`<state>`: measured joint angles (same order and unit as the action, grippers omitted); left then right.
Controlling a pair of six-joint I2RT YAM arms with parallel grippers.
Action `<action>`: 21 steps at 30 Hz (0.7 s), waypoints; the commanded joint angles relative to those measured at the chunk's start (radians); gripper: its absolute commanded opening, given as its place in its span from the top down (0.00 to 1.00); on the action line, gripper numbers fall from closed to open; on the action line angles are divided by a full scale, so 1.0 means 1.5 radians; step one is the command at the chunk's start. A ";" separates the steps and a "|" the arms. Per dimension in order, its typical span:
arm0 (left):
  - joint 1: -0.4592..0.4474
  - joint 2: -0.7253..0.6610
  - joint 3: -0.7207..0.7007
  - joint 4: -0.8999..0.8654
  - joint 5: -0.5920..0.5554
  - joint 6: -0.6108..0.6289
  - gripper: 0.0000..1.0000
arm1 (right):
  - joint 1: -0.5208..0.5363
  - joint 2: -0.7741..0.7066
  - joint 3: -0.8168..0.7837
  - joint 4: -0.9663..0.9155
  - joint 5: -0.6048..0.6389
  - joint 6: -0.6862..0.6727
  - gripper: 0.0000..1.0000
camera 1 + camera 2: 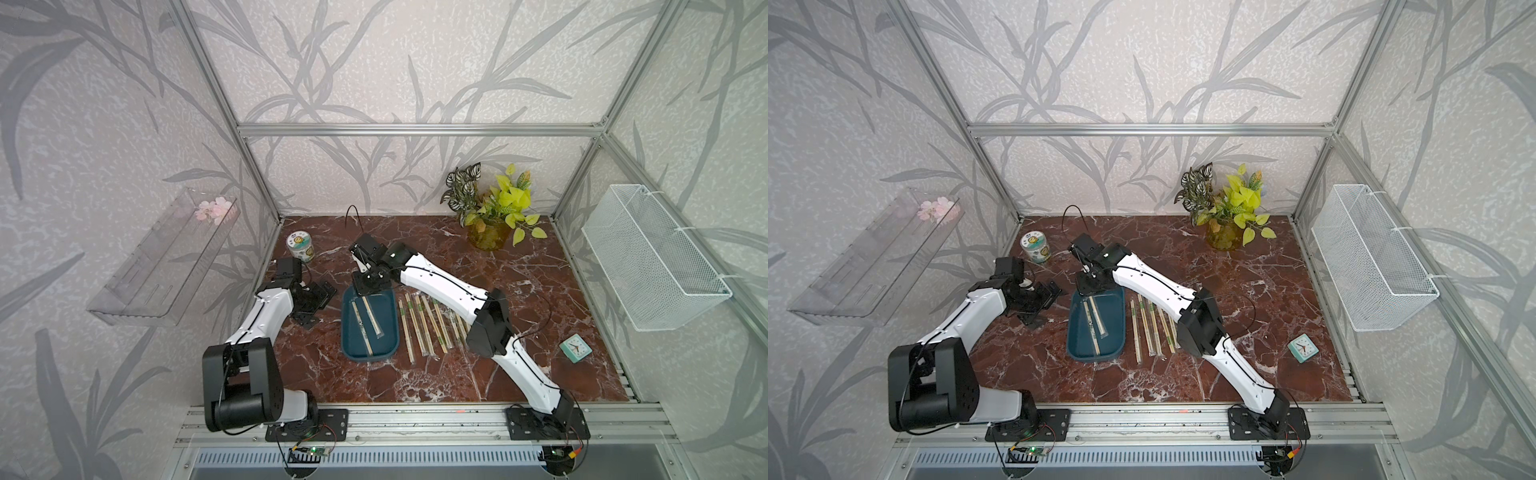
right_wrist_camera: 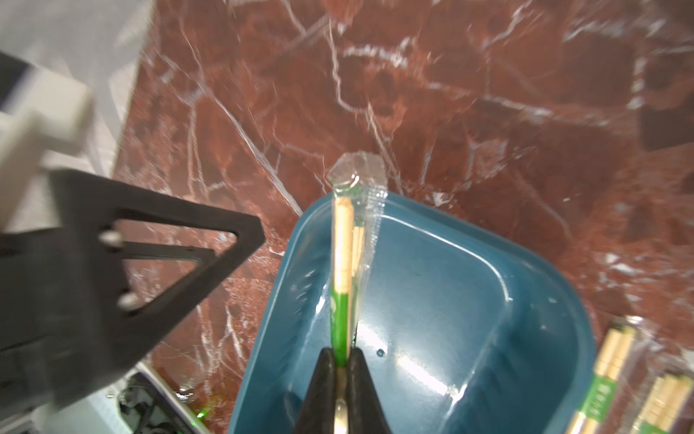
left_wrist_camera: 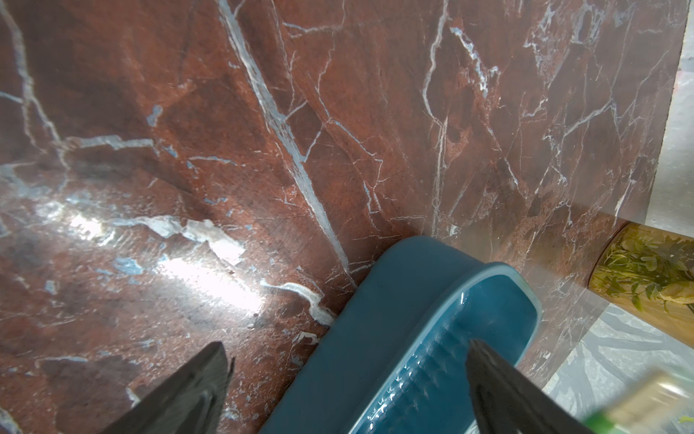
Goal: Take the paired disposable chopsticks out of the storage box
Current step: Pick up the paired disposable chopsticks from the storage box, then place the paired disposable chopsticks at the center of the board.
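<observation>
Step in hand: lift-out, one pair left in box. Right hand [image 2: 341, 355] clenched on green band of clear-wrapped pale bamboo chopstick pair [image 2: 343, 240], above shallow teal plastic storage box [image 2: 469, 270], left of centre on red marble-pattern worktop [image 1: 519, 257]. Second wrapped pair [image 1: 360, 328] flat in box. Left hand [image 3: 347, 344] released, fingers open left of box. Next, likely: carry toward worktop's right edge. Free strip narrow: laid-out row [image 1: 424, 326] just beside box.
</observation>
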<state>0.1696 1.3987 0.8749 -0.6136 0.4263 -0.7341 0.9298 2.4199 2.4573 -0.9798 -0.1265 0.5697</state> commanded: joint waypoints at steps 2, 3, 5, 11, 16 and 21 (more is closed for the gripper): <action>0.003 -0.015 0.011 -0.001 0.011 -0.002 0.01 | -0.036 -0.081 -0.090 0.043 -0.006 0.015 1.00; 0.003 -0.018 0.010 -0.002 0.011 -0.002 0.01 | -0.045 -0.103 -0.125 0.059 -0.005 0.017 1.00; 0.003 -0.024 0.007 -0.003 0.013 -0.003 0.01 | -0.062 -0.145 -0.205 0.096 -0.006 0.024 1.00; 0.001 -0.043 -0.011 -0.003 0.017 -0.008 0.01 | -0.107 -0.260 -0.434 0.188 -0.011 0.041 1.00; -0.005 -0.054 -0.028 -0.002 0.017 -0.013 0.01 | -0.115 -0.310 -0.568 0.231 -0.021 0.062 1.00; -0.009 -0.062 -0.035 -0.003 0.014 -0.016 0.01 | -0.107 -0.323 -0.651 0.274 -0.042 0.090 1.00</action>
<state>0.1593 1.3315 0.8341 -0.6144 0.4461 -0.7502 0.7578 1.9705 1.5177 -0.6315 -0.1665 0.6682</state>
